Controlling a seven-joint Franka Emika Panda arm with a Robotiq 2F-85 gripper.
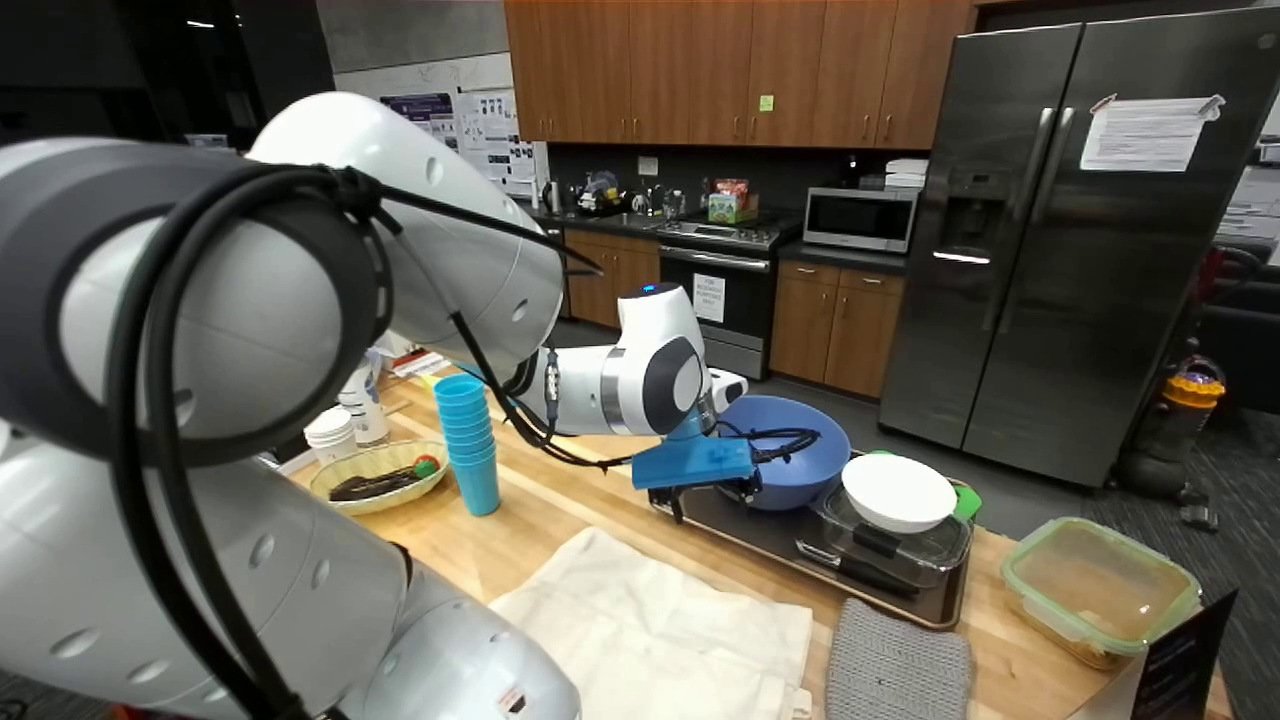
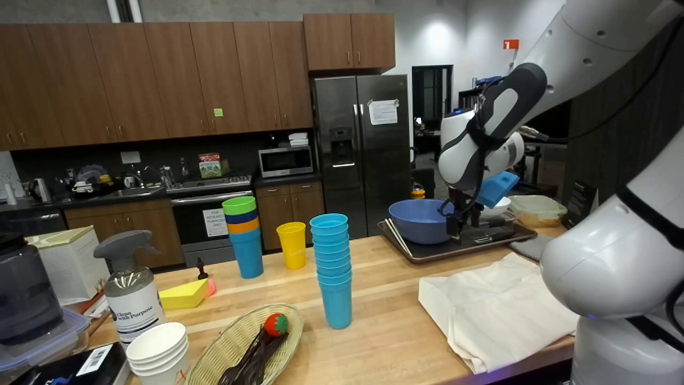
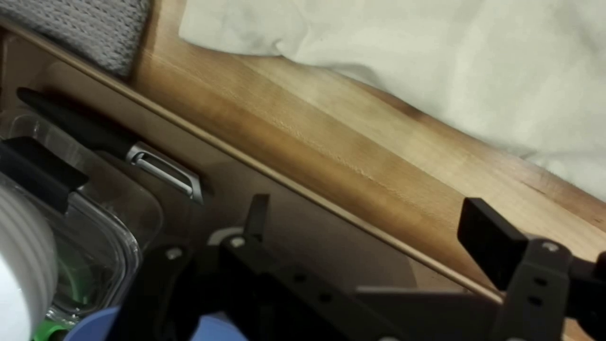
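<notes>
My gripper [image 3: 371, 227] is open and empty, fingers wide apart in the wrist view. It hangs over the front edge of a dark baking tray [image 3: 331, 203], with one finger above the tray and one beyond its rim. The gripper also shows beside a blue bowl [image 1: 800, 450] in both exterior views [image 1: 705, 500] [image 2: 460, 227]. A black-handled peeler [image 3: 163, 170] lies on the tray, left of the fingers in the wrist view. A clear lidded container [image 3: 113, 232] with a white bowl [image 3: 21, 270] on top stands beside it. Two pale sticks [image 2: 398, 238] lie at the tray's end.
A cream cloth [image 1: 660, 630] lies in front of the tray, near a grey knitted pad [image 1: 898, 660]. A green-lidded container [image 1: 1100, 580] stands past the tray. Stacked blue cups [image 2: 335, 278], a yellow cup [image 2: 293, 246], a basket [image 2: 291, 342] and a spray bottle [image 2: 131, 294] stand elsewhere.
</notes>
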